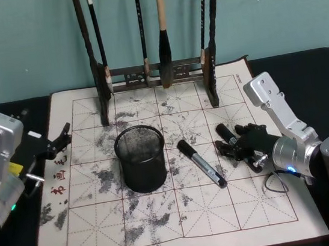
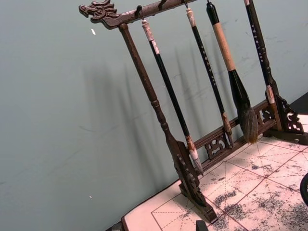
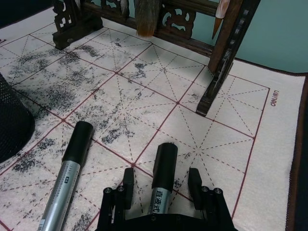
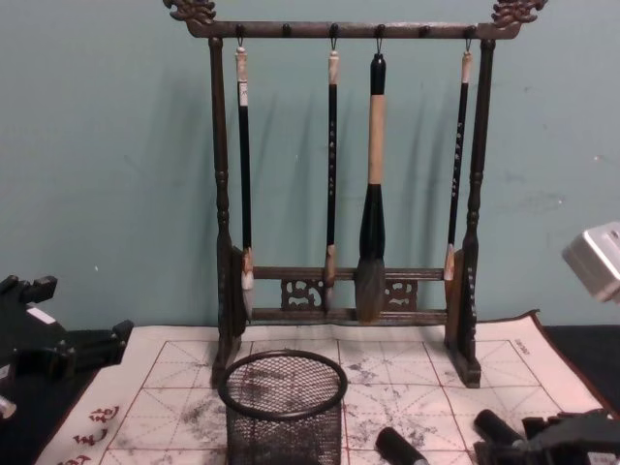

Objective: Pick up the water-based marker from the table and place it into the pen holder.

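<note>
On the stained grid mat [image 1: 167, 232] stands the black mesh pen holder [image 1: 140, 159], upright. Two water-based markers lie to its right. One marker [image 1: 201, 163] lies free on the mat, its black cap toward the holder. The other marker [image 3: 163, 180] sits between the fingers of my right gripper [image 3: 161, 173], which is open and low over the mat, straddling it with a gap on each side. In the head view this gripper [image 1: 230, 140] is right of the free marker. My left gripper [image 1: 63, 139] hovers open at the mat's left edge, holding nothing.
A tall dark wooden brush rack [image 1: 157, 69] with several hanging brushes stands at the back of the mat, behind the holder. A teal wall rises behind it. The black tabletop [image 1: 321, 72] borders the mat on both sides.
</note>
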